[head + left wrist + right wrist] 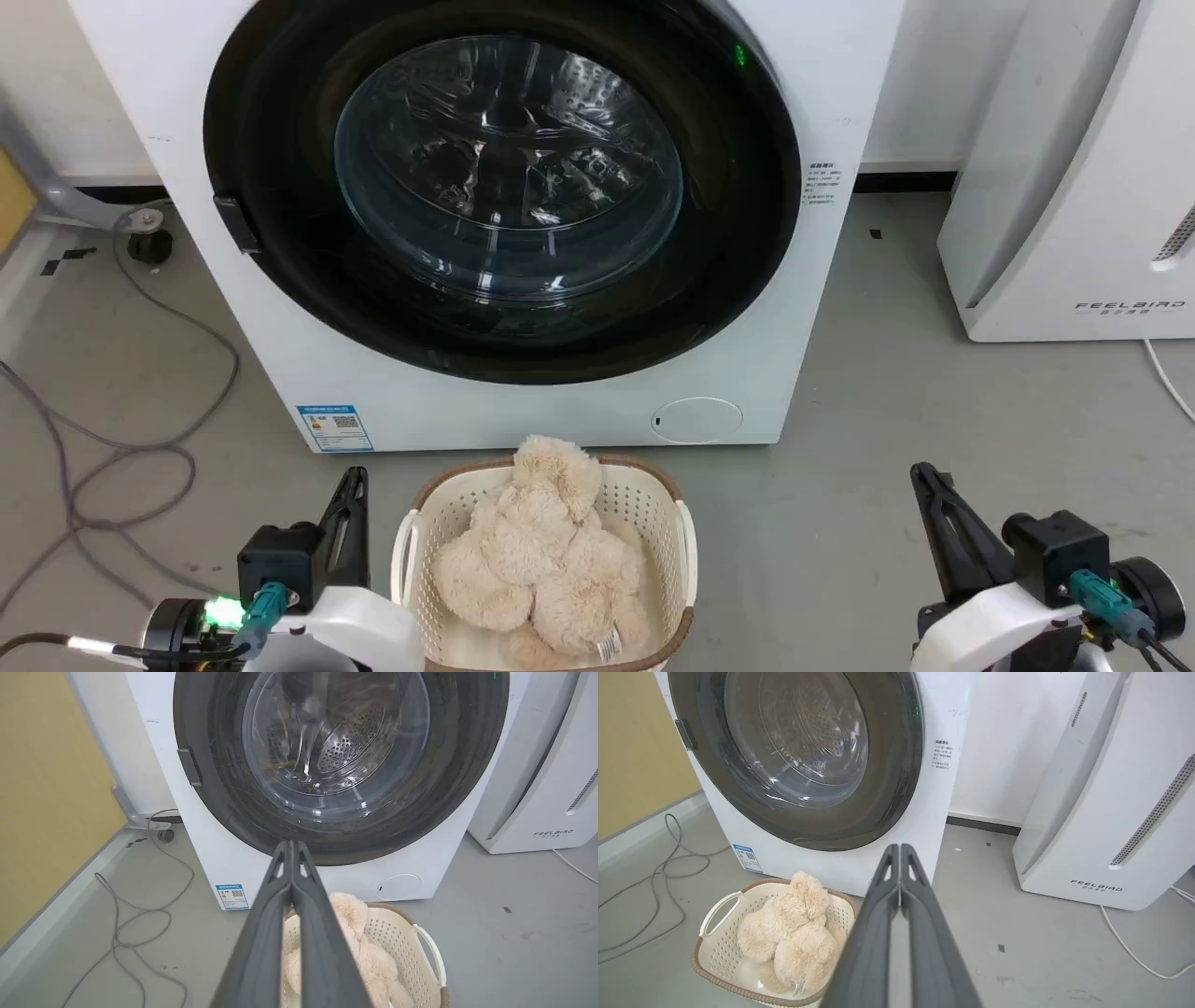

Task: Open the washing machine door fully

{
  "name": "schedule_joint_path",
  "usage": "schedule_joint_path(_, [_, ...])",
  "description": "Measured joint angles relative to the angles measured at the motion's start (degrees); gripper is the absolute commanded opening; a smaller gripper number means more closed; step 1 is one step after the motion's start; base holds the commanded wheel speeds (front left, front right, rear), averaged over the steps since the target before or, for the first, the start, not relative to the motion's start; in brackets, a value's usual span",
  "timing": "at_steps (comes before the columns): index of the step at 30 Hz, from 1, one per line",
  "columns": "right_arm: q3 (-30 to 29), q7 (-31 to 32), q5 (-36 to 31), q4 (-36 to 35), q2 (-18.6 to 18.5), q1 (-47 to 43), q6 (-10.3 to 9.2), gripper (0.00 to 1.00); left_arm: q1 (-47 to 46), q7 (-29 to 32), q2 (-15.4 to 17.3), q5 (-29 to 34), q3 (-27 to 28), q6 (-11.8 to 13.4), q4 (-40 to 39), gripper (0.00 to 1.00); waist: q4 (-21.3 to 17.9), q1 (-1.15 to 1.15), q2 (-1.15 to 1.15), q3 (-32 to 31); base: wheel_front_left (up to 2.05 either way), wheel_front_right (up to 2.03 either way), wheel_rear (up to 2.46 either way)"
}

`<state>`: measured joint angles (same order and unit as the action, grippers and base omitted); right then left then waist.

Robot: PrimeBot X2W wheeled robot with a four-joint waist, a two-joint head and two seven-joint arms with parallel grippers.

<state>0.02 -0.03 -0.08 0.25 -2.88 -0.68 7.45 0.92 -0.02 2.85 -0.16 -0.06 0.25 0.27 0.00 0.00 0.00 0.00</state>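
While shut, round glossy-black glass washing machine door (336, 751): ahead of closed, empty left pincer (292, 845); hook dark tab (189, 767) up-left, pull steadily.

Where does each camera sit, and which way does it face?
Head view: on the head, facing forward and down at the washing machine door and basket; left gripper lower left, right gripper lower right.
Left wrist view: on the left wrist, looking along its shut fingers toward the door.
Right wrist view: on the right wrist, along its shut fingers toward floor by the white appliance.
Shared: all show door and basket.
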Motion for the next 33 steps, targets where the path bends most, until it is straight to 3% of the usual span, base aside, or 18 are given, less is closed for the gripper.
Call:
schedule_joint_path(16, [0.0,0.0,0.0,0.0,0.0,0.0,0.0,0.0,0.0,0.0,0.0,0.0,0.0,0.0,0.0,0.0,0.0,0.0,0.0,0.0,0.0,0.0,0.0])
schedule_joint_path(17, [0.0,0.0,0.0,0.0,0.0,0.0,0.0,1.0,0.0,0.0,0.0,0.0,0.0,0.0,0.0,1.0,0.0,0.0,0.0,0.0,0.0,0.0,0.0])
schedule_joint_path(28, [-0.2,-0.6,0.1,0.7,0.0,0.0,0.0,1.0,0.0,-0.6,0.0,-0.5,-0.8,0.1,0.8,1.0,-0.1,0.0,0.0,0.0,0.0,0.0,0.0])
schedule_joint_path(29, [-0.2,-0.7,0.2,0.8,0.0,0.0,0.0,0.41,0.0,-0.7,0.0,-0.5,-0.9,0.1,0.9,1.0,-0.1,0.0,0.0,0.0,0.0,0.0,0.0])
schedule_joint_path(30, [-0.2,-0.7,0.3,0.9,0.0,0.0,0.0,0.0,0.0,-0.9,0.0,-0.5,-1.0,0.1,1.1,1.0,-0.1,0.0,0.0,0.0,0.0,0.0,0.0])
schedule_joint_path(33, [-0.3,-1.2,0.6,1.1,0.0,0.0,0.0,0.0,0.0,-1.2,0.0,-0.6,-1.2,0.1,1.3,1.0,-0.2,0.0,0.0,0.0,0.0,0.0,0.0])
